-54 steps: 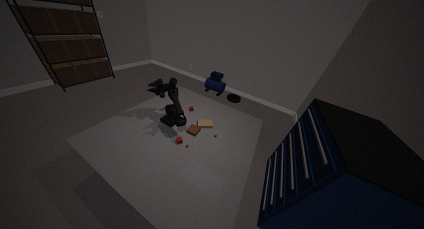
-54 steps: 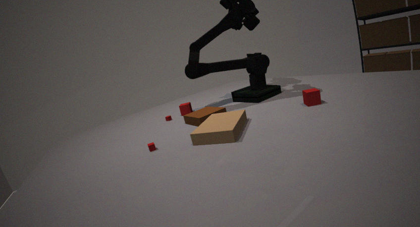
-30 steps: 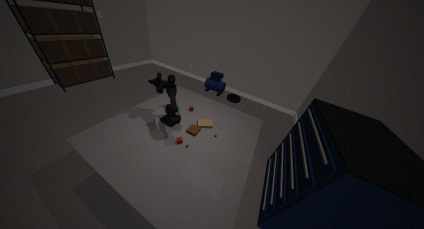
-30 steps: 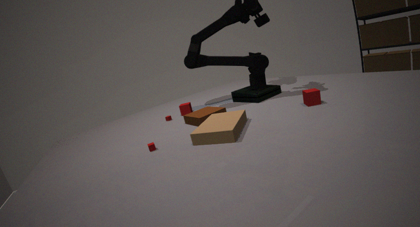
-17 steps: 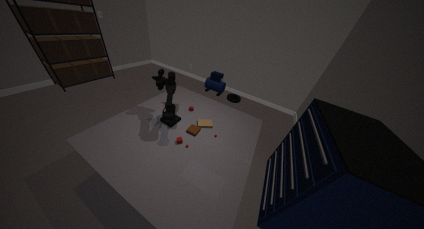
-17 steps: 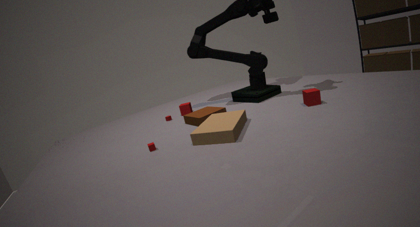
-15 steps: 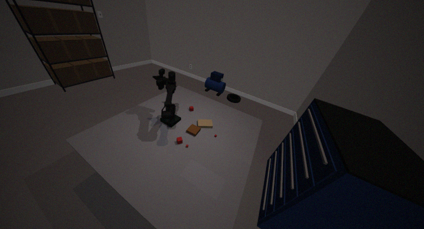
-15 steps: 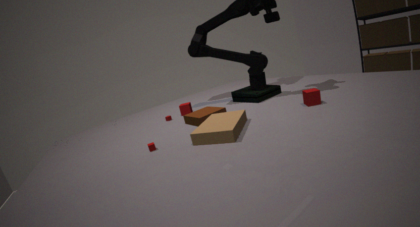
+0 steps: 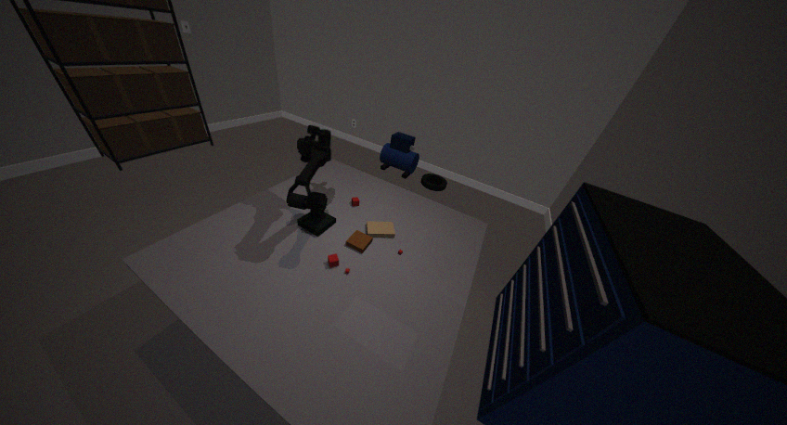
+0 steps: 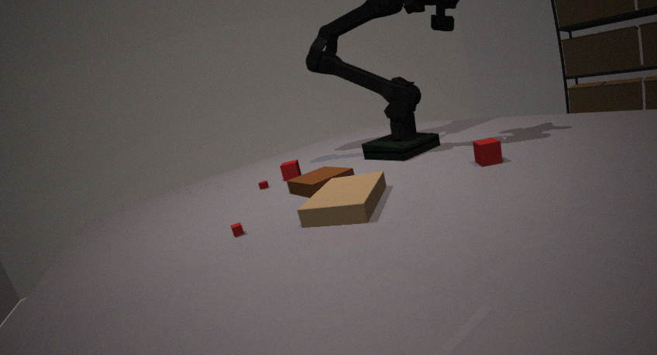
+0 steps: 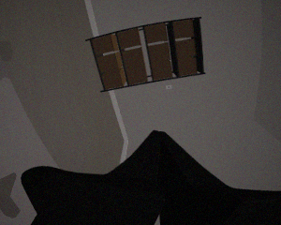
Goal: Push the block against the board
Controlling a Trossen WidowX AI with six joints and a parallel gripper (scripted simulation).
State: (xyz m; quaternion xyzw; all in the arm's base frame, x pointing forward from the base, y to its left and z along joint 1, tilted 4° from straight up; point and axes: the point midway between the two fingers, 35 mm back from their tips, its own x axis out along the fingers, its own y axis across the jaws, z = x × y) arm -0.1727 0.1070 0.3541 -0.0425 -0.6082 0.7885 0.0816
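Note:
The brown square block (image 9: 358,240) (image 10: 318,175) lies flat on the light mat (image 9: 276,310). The tan rectangular board (image 9: 380,227) (image 10: 345,192) lies flat beside it. The block is turned at an angle to the board, with a corner close to it; no whole side of the block lies along the board. Whether that corner touches is too small to tell. My gripper (image 11: 157,137) is shut and empty, its fingertips together in the wrist view. It is raised high on the arm, far above and away from both parts. The wrist view shows neither the block nor the board.
A red cube (image 9: 332,260) (image 10: 290,170) and a tiny one (image 9: 347,271) (image 10: 263,184) lie near the block. Another tiny red cube (image 9: 400,251) (image 10: 236,229) lies near the board. A larger red cube (image 9: 354,201) (image 10: 487,152) lies toward the arm's base (image 9: 316,222) (image 10: 400,146).

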